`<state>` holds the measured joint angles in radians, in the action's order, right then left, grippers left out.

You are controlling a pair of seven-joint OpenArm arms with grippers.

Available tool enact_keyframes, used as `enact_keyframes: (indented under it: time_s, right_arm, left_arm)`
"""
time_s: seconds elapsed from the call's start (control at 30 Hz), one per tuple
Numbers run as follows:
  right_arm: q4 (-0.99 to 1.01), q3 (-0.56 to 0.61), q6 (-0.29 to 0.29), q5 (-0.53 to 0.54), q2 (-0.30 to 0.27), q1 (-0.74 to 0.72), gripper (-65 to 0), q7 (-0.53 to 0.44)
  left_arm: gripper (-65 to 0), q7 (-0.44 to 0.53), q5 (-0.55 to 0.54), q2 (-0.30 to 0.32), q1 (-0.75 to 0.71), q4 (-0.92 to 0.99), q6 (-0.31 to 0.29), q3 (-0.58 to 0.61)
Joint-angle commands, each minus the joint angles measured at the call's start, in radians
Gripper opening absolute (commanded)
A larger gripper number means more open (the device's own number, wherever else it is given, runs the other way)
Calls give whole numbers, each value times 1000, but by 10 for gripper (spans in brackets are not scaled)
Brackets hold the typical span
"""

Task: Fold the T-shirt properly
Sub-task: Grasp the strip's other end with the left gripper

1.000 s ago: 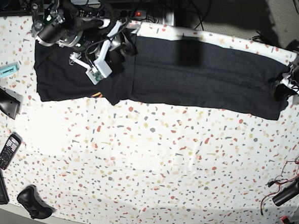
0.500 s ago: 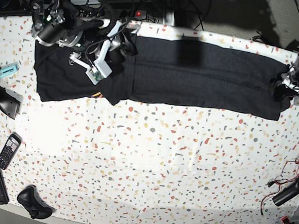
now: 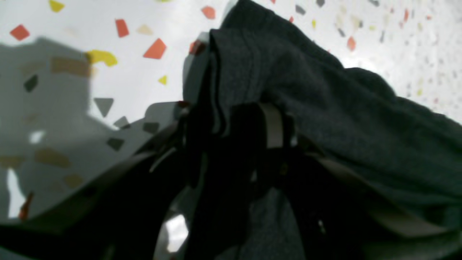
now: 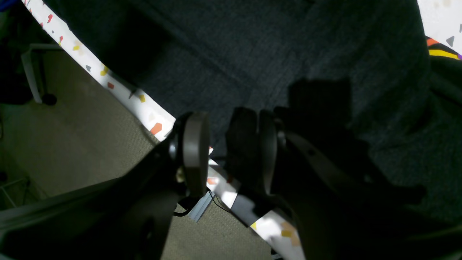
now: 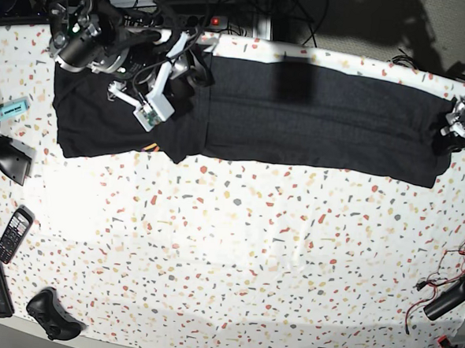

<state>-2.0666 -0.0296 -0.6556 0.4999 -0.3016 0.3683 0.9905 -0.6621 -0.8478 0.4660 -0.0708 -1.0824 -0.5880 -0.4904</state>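
**T-shirt lies in a long band across the far side of your desk, one tool at each end**

The T-shirt [image 5: 299, 119] stretches side to side along the far edge of the speckled desk [image 5: 235, 253], its long axis running between your two arms, so the next fold looks to turn on bringing one end toward the other. Your right tool [image 4: 227, 151] hangs over the thicker, doubled end by the desk's far edge, jaws standing apart with nothing between them. Your left tool [image 3: 231, 144] sits at the opposite end, nearest the narrow edge; a bunched ridge of cloth lies between its jaws, which stand part open, and whether they press it you cannot tell.
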Motion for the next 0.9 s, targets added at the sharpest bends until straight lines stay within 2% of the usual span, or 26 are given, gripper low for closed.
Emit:
enact_keyframes:
  time_s: [0.0,0.13,0.23,0.47,0.53,0.57,0.73,0.87]
  right_arm:
    - [-21,-3,-9,17,-6,-5,-423,-1]
    - [-21,-3,-9,17,-6,-5,-423,1]
    - [-21,-3,-9,17,-6,-5,-423,1]
    - [-21,-3,-9,17,-6,-5,-423,1]
    - [-21,-3,-9,17,-6,-5,-423,1]
    - [-21,-3,-9,17,-6,-5,-423,1]
    - [-21,-3,-9,17,-6,-5,-423,2]
    - [-21,-3,-9,17,-6,-5,-423,2]
  left_arm:
    - [-420,-24,-27,19,7,4,-19,-6]
    - [-420,-129,-182,19,7,21,-110,-6]
    - [-420,-184,-214,19,7,21,-110,-6]
    - [-435,-160,-211,18,20,21,-110,-6]
    - [-437,-160,-197,16,32,21,-110,-6]
    - [-459,-160,-182,13,39,21,-110,-6]
    - [-650,-132,-73,-12,56,21,-110,-6]
    - [-650,-64,23,-14,55,21,-110,-6]
